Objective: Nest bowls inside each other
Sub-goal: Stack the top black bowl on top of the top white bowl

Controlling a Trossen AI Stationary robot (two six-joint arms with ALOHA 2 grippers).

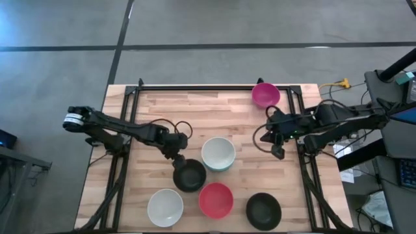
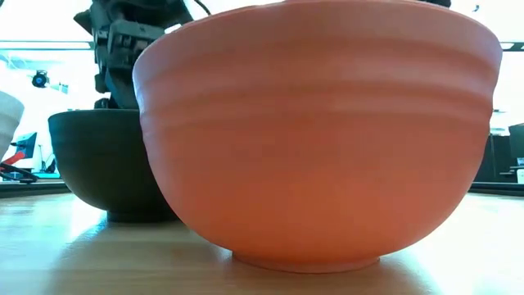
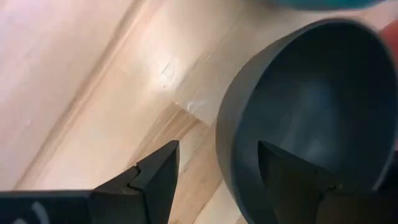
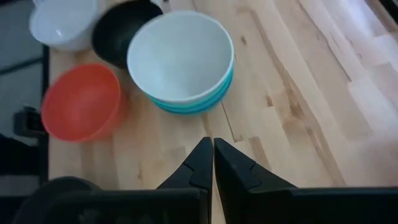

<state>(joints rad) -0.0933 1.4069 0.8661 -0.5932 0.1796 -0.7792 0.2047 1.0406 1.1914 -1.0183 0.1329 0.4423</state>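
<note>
A pale wooden table point(image 1: 214, 110) stands on grey floor point(image 1: 214, 26) (crossed by dark seams).

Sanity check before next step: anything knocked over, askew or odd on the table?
Mostly fine: every visible bowl sits upright. One oddity: the magenta bowl overhangs the table's far edge, apart from the others. The left end effector straddles the rim of a black bowl, fingers open.

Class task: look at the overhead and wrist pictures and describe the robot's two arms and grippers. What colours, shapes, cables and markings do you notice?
Both arms are dark and slender, with black cables looping beside them. The left arm has a white band near its base. The left gripper and right gripper each carry two dark, wedge-shaped fingers.
</note>
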